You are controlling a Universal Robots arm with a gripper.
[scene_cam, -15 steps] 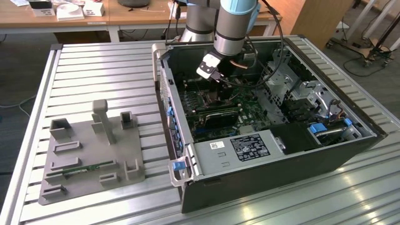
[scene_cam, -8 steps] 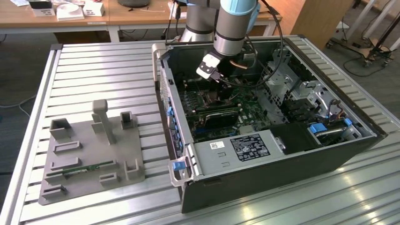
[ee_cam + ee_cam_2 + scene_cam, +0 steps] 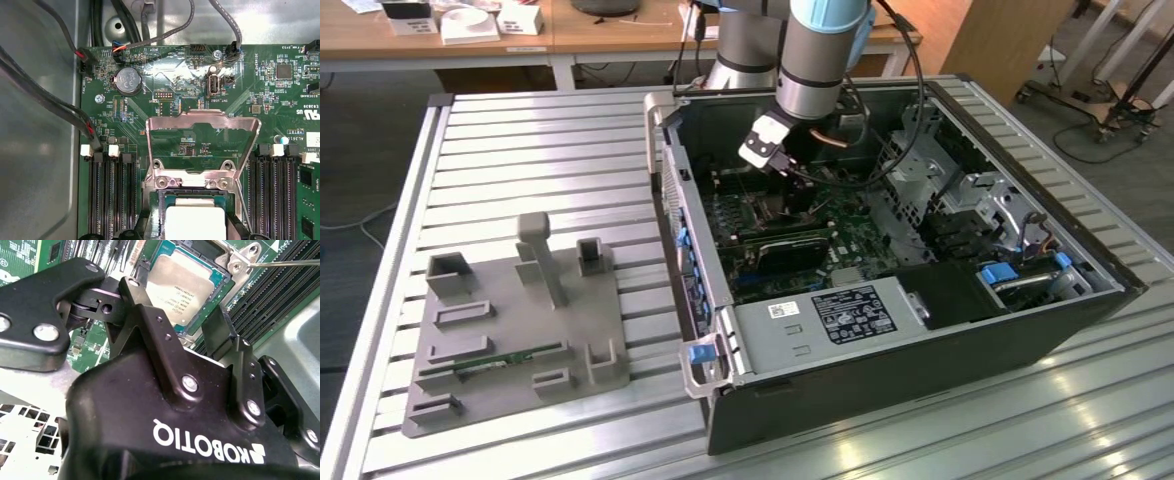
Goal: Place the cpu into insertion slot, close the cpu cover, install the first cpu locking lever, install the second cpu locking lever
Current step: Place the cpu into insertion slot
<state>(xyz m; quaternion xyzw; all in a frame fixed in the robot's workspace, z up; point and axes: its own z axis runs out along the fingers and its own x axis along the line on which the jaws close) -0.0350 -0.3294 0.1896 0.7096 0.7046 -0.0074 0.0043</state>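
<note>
An open black computer case [image 3: 921, 350] was seen lying on a slatted aluminium bench [image 3: 520, 140], towards the bench's edge at the exterior view's right. A grey moulded fixture [image 3: 520, 330] was set near the front corner at the exterior view's left. The arm's black two-fingered gripper [image 3: 781, 185] was lowered inside the case, over the green motherboard [image 3: 854, 245].

The cpu [image 3: 195, 222], a small flat square chip with a dull silver-grey metal top, was seated in the insertion slot [image 3: 192, 181]. This small square socket with a silver metal rim was placed between two banks of long black memory slots [image 3: 107, 195]. The cpu cover [image 3: 202, 119], a thin silver metal frame plate with a square window, stood raised on its hinge, not closed over the chip. A thin steel wire lever [image 3: 285, 262] ran along one side of the socket.

In the second wrist view the gripper [image 3: 175, 302] was partly open and nothing was gripped. Its fingers [image 3: 150, 325] were poised close over the cpu [image 3: 180, 282], one to either side. Whether the chip was touched could not be told.
</note>
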